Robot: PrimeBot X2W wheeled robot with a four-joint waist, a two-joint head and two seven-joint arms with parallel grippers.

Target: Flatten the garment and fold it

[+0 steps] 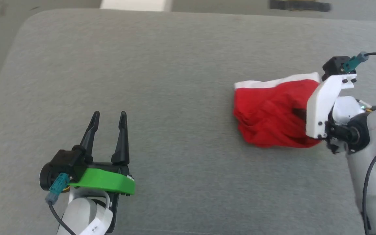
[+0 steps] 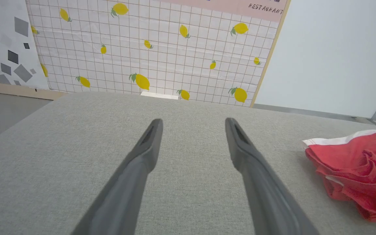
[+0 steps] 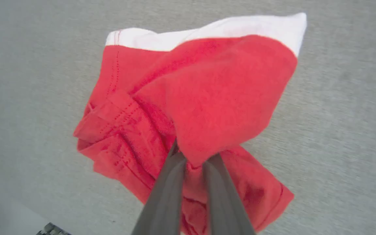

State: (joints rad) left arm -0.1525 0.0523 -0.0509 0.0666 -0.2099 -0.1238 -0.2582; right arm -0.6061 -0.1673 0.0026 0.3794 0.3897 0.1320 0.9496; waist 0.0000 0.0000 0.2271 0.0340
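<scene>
None of the flattening looked done to me: the garment (image 1: 269, 114) lay as a crumpled red heap on the grey padded surface (image 1: 175, 65), over on my right side, with its white stripe (image 1: 273, 83) along the far edge and folds bunched below it. I could make out no print or waistband in that heap. I judged the task to be at its very start, with spreading, smoothing and every fold left to do. The right gripper (image 3: 193, 160) had its fingers (image 3: 171, 182) drawn close together on a pinch of red cloth at the heap's right side; in the right wrist view a flap of fabric rose from between them and draped over their tips, so I took it as a hold on the garment. The left gripper (image 1: 108, 117) was well apart from the shorts, low on my left over bare surface, fingers spread wide with nothing between them; in the left wrist view the heap sat off at the right edge. Behind the surface stood a lemon-patterned wall (image 2: 158, 49)
</scene>
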